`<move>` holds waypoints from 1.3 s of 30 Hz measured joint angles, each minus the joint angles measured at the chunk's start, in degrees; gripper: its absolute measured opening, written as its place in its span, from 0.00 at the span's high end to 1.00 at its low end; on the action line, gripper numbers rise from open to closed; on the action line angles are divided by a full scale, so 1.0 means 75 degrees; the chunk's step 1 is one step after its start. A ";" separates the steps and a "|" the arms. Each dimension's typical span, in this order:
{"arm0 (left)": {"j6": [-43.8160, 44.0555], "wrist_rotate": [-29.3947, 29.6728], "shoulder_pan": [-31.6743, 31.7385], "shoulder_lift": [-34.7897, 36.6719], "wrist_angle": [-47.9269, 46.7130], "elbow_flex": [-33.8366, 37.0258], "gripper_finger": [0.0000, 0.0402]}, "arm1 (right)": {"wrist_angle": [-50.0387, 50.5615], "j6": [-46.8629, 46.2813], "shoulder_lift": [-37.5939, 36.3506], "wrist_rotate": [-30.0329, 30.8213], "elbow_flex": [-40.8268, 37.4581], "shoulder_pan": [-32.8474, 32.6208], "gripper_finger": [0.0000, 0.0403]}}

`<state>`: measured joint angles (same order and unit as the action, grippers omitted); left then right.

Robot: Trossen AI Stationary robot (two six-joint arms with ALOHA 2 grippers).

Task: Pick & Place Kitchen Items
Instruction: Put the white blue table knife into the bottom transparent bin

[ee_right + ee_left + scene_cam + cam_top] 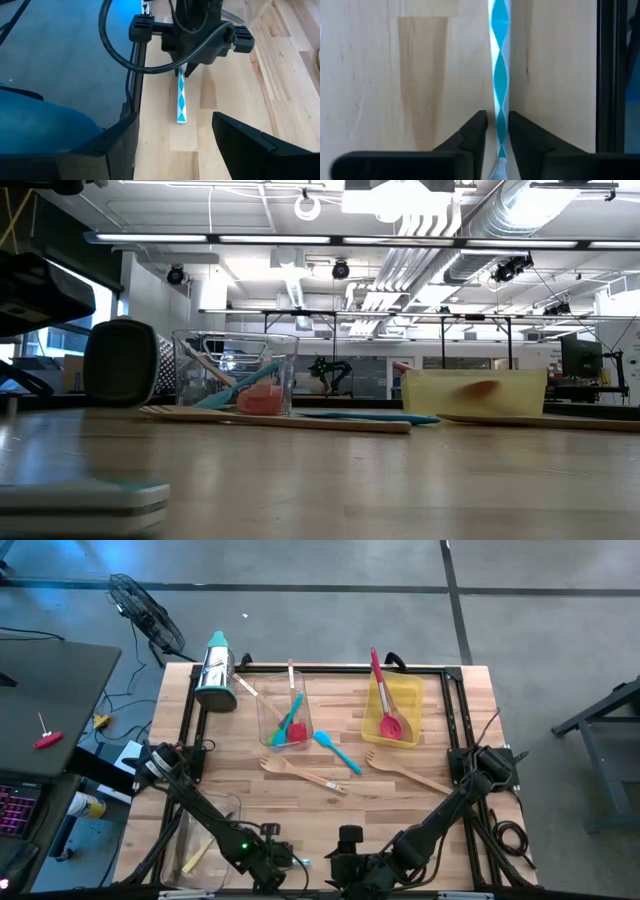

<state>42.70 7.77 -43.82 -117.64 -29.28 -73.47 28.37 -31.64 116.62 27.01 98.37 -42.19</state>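
No readable text, label, brand or number anywhere (tabletop, utensils, bins, room alike)

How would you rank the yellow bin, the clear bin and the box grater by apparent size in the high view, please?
1. Yellow bin and clear bin: they look much alike, so I won't separate them.
2. Box grater, lying on its side: smallest.
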 joint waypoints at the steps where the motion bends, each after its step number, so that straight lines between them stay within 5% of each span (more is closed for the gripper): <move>1: -0.0029 -0.0001 0.0001 0.0000 -0.0004 0.0000 0.83 | -0.0001 0.0000 0.0000 -0.0003 0.0000 0.0000 0.40; 7: -0.0056 -0.0231 0.0014 -0.0205 0.0001 -0.0012 0.96 | -0.0001 -0.0003 0.0000 0.0005 0.0000 0.0013 0.40; 19: 0.0169 -0.0366 0.0001 -0.0247 -0.0026 -0.0097 0.97 | -0.0029 0.0186 0.0000 0.0078 0.0000 0.0044 0.40; 33: 0.0228 0.0709 -0.0004 -0.0466 -0.3933 -0.2522 0.98 | 0.0023 0.0240 0.0000 0.0759 0.0000 -0.0116 0.40; 39: 0.0330 0.0948 -0.0004 -0.0449 -0.4447 -0.3308 0.99 | 0.0321 0.0227 0.0000 0.1473 0.0000 -0.0370 0.40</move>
<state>45.18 14.88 -43.86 -121.01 -62.63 -98.28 30.77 -29.94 116.62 38.06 98.37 -44.97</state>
